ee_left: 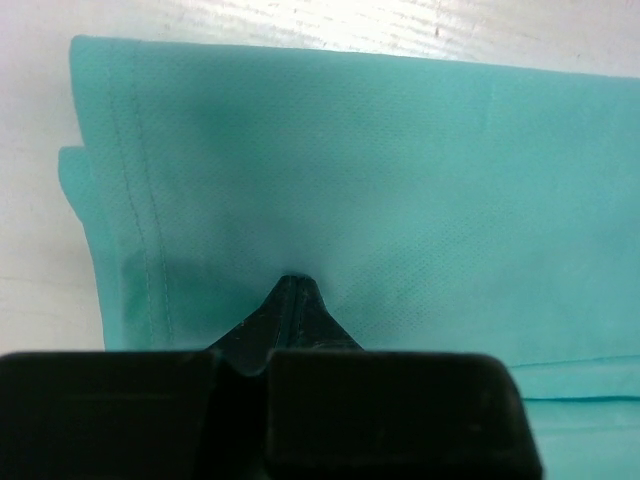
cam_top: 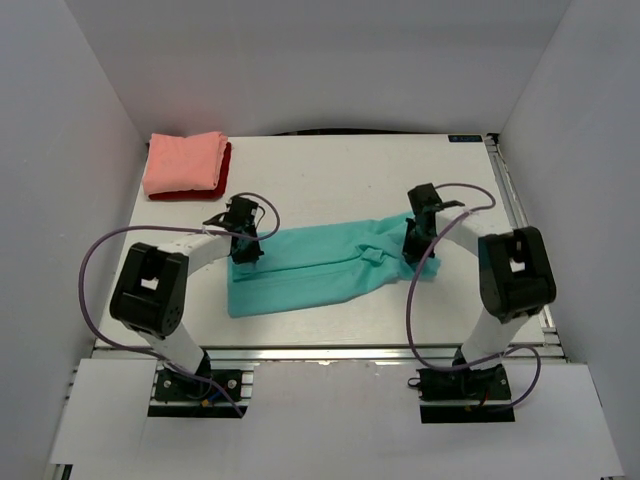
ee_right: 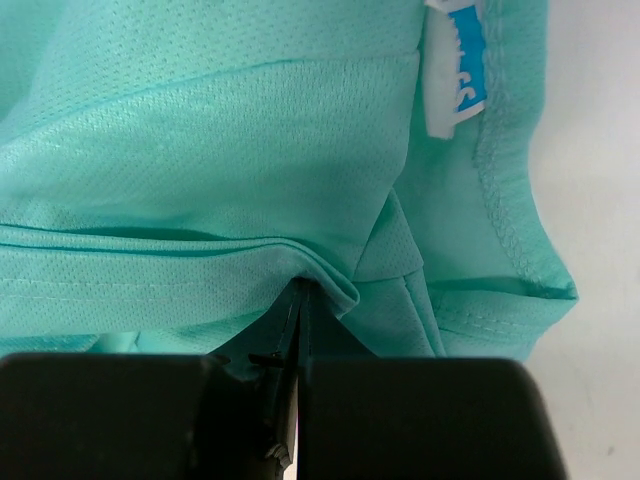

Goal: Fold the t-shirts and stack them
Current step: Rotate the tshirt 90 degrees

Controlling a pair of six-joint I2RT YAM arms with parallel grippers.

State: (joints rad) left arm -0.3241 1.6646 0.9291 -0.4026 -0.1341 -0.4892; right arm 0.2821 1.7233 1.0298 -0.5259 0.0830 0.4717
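A teal t-shirt (cam_top: 320, 270) lies folded into a long band across the middle of the table. My left gripper (cam_top: 245, 245) is at the band's left end, near the hem. In the left wrist view its tips (ee_left: 292, 280) are shut and pressed into the smooth teal cloth (ee_left: 400, 180). At the right end, by the collar, my right gripper (cam_top: 415, 245) is shut, its tips (ee_right: 300, 285) pinching a folded edge of the teal cloth (ee_right: 200, 150). A folded salmon-pink t-shirt (cam_top: 183, 163) rests on a dark red t-shirt (cam_top: 225, 170) at the far left corner.
White walls close in the table on the left, back and right. A white and blue neck label (ee_right: 462, 80) shows in the right wrist view. Purple cables loop out from both arms. A metal rail runs along the table's right edge (cam_top: 515, 210).
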